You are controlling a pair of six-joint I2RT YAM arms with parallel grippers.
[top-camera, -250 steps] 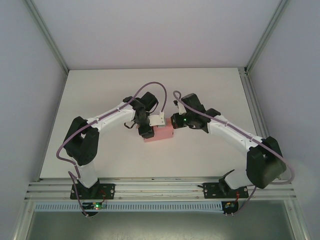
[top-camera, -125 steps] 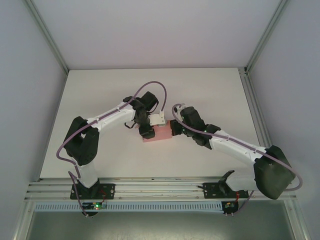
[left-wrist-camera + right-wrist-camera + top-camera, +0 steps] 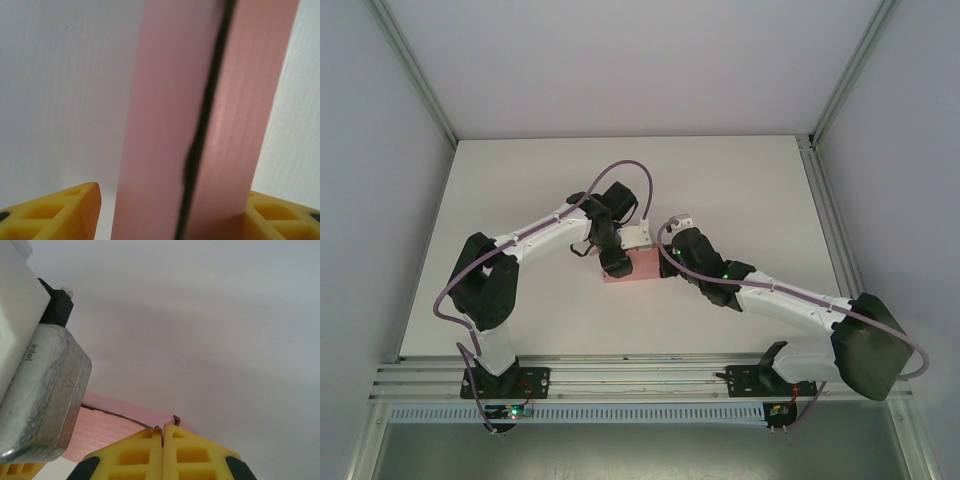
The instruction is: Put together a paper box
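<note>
Top external view: a small pink card box (image 3: 632,268) stands upright mid-table on the white table (image 3: 740,180), between both arms. The left gripper (image 3: 172,207) straddles it, yellow fingers (image 3: 65,205) parted, one clear of the card. The right gripper (image 3: 163,432) is closed tight at the box's corner.

Robotics lab test cell. White worktop (image 3: 520,190) enclosed by plain white panels (image 3: 620,60) on aluminium profile posts (image 3: 415,75). Cabled left arm (image 3: 535,235) and right arm (image 3: 790,300) are bolted to a slotted aluminium rail (image 3: 640,376) at its near edge.
</note>
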